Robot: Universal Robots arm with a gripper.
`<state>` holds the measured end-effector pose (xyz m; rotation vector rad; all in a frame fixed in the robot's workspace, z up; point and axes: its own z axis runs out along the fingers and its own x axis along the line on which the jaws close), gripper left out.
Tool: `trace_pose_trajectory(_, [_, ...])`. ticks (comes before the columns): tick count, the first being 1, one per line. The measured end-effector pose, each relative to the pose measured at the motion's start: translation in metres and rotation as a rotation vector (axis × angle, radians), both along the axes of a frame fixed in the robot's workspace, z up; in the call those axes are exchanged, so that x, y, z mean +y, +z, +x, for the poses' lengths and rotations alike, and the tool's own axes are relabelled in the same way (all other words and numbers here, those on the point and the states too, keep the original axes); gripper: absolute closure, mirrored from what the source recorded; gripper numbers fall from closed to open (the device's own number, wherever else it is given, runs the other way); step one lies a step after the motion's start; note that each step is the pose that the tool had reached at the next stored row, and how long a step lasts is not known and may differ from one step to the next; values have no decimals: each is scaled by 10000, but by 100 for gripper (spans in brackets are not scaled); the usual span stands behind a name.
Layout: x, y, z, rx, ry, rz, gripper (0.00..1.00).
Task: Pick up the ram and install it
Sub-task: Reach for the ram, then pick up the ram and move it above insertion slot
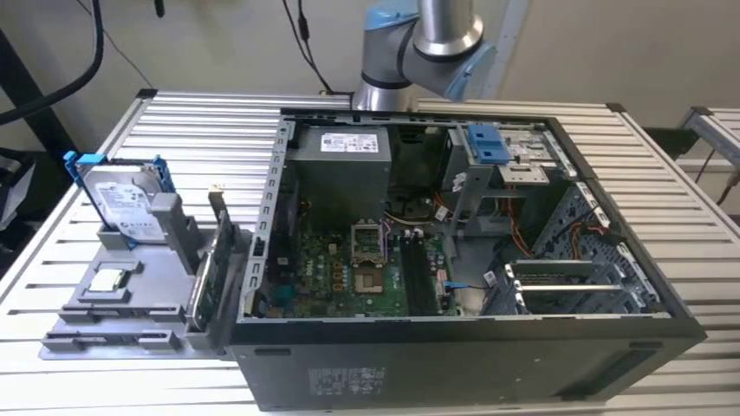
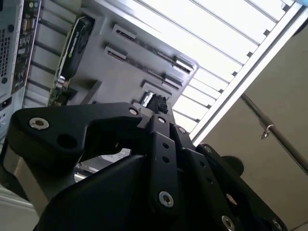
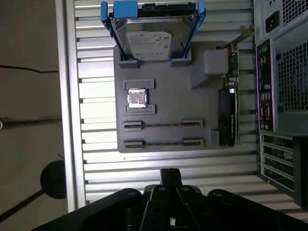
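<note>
My gripper (image 3: 169, 175) hangs high above the grey parts tray (image 3: 163, 96), and its two fingertips look pressed together with nothing between them. In the second wrist view its black linkage is in the foreground, with the gripper (image 2: 159, 103) over the tray (image 2: 125, 62). I cannot pick out the ram for sure. The tray's two long holders (image 3: 163, 124) (image 3: 163, 143) each show just a thin dark line. In the exterior view, the dark long strips are the motherboard's memory slots (image 1: 417, 270) beside the processor socket.
A silver hard drive with blue rails (image 3: 154, 41) leans at one end of the tray. There is a small square chip (image 3: 137, 97) mid-tray and a green card (image 3: 228, 110) on the side near the open computer case (image 1: 463, 364). The arm (image 1: 422, 43) rises behind the case.
</note>
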<state>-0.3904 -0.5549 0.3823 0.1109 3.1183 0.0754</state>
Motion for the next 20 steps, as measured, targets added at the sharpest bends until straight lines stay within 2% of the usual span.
trace_pose_trajectory(12, [0,0,0,0,49,0,89])
trace_pose_trajectory(20, [-1,0,1,0,608,-24,89])
